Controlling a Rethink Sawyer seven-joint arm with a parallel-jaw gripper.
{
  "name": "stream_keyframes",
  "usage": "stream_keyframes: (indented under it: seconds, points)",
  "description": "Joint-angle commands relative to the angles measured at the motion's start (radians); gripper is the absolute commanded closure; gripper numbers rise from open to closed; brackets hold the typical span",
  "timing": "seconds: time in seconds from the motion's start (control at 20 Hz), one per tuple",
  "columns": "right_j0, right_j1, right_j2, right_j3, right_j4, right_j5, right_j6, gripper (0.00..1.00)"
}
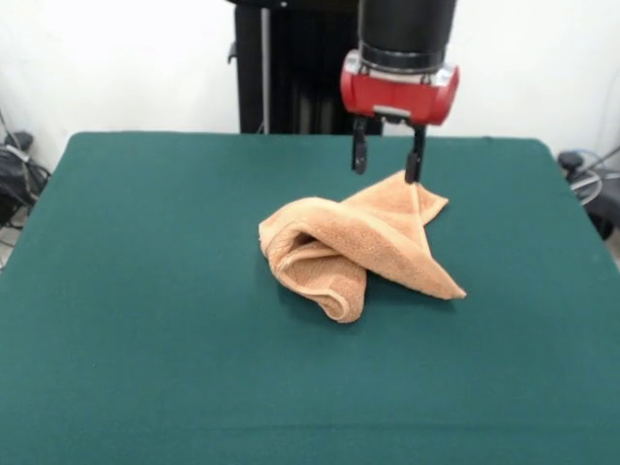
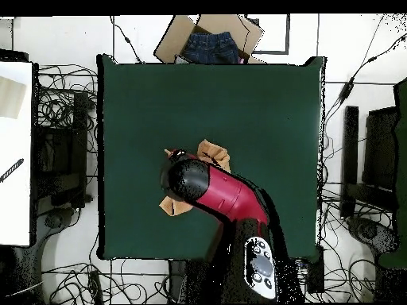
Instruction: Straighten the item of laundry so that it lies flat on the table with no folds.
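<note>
The light orange-tan towel (image 1: 354,242) lies crumpled and folded over itself near the middle of the dark green table (image 1: 145,291). Its left part is rolled into a loop and a pointed corner sticks out to the right front. My gripper (image 1: 387,160) hangs open well above the towel, with both fingertips clear of the cloth. In the overhead view the arm covers most of the towel (image 2: 213,151), and the gripper itself is hidden under the arm.
A cardboard box with dark blue jeans (image 2: 210,44) sits past the table's far edge in the overhead view. Cables and stands ring the table. The robot's pedestal (image 1: 291,68) stands behind the table.
</note>
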Motion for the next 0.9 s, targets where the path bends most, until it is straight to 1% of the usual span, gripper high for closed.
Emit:
stream_keyframes:
  seconds: [0.05, 0.1, 0.2, 0.25, 0.35, 0.4, 0.6, 0.7, 0.8, 0.9]
  points:
    - [-0.015, 0.118, 0.057, -0.054, 0.052, -0.027, 0.240, 0.00]
    - [-0.003, 0.141, 0.037, -0.080, 0.060, 0.004, 0.257, 0.00]
    - [0.020, 0.184, 0.002, -0.116, 0.077, 0.028, 0.298, 0.00]
    - [0.050, 0.211, -0.038, -0.136, 0.096, 0.055, 0.352, 0.00]
    - [0.126, 0.260, -0.140, -0.179, 0.129, 0.159, 0.481, 0.00]
    - [0.143, 0.271, -0.160, -0.181, 0.149, 0.191, 0.530, 0.00]
    - [0.196, 0.289, -0.200, -0.142, 0.240, 0.188, 0.653, 0.00]
    - [0.226, 0.298, -0.222, -0.135, 0.266, 0.191, 0.707, 0.00]
    - [0.230, 0.302, -0.215, -0.121, 0.282, 0.165, 0.716, 0.00]
    - [0.237, 0.298, -0.216, -0.113, 0.283, 0.175, 0.735, 0.00]
